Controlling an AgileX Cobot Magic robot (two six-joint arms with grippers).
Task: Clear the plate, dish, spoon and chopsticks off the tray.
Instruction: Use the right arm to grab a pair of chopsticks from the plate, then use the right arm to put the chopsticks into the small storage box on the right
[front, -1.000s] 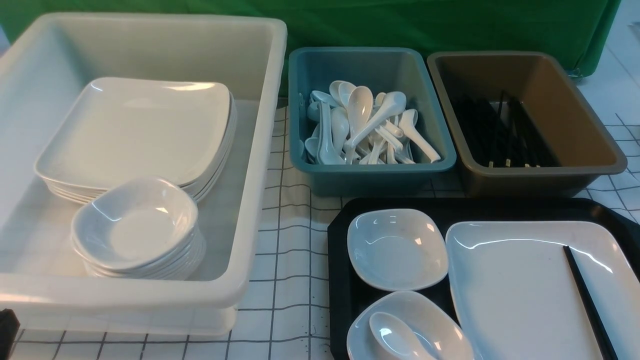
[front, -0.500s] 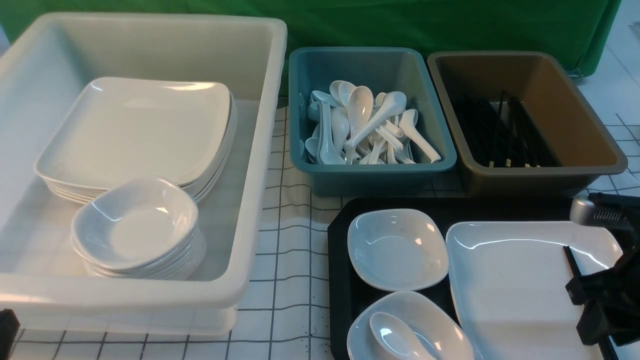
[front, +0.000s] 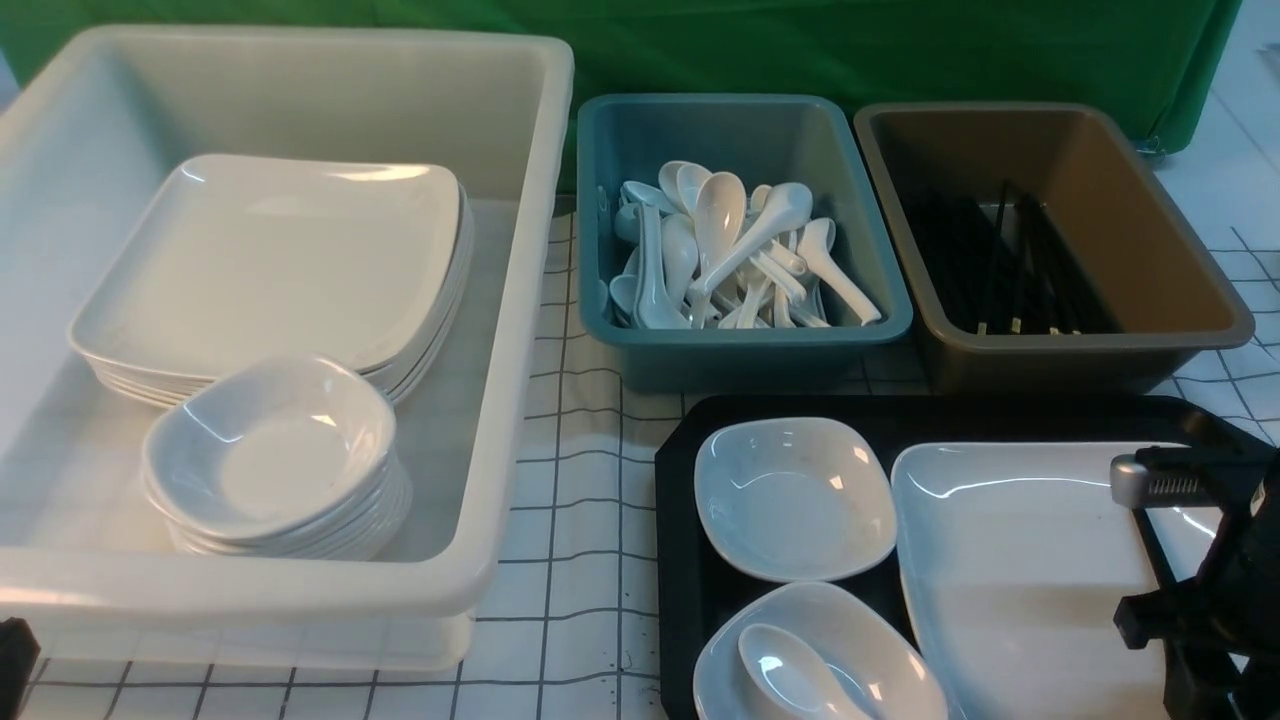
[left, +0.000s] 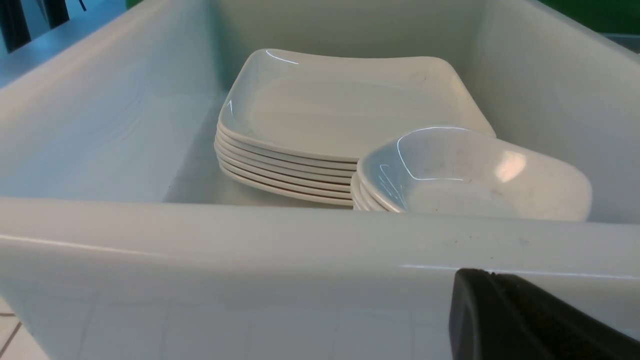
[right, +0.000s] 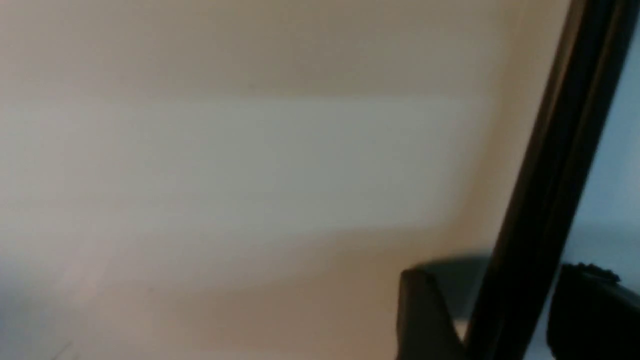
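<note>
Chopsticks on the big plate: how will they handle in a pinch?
Likely stiff and light: the chopsticks are thin, straight sticks. Lying on the glossy plate, they may skid when nudged. Being two loose sticks, they might separate unless the open right gripper straddling them catches both.

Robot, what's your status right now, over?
Left gripper shut, beside white tub. Right gripper open, straddling chopsticks on plate. Nothing blocking.

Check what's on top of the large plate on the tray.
Only the chopsticks, near its right edge, straddled by the open right gripper. The arm hides their near end and that corner of the plate.
</note>
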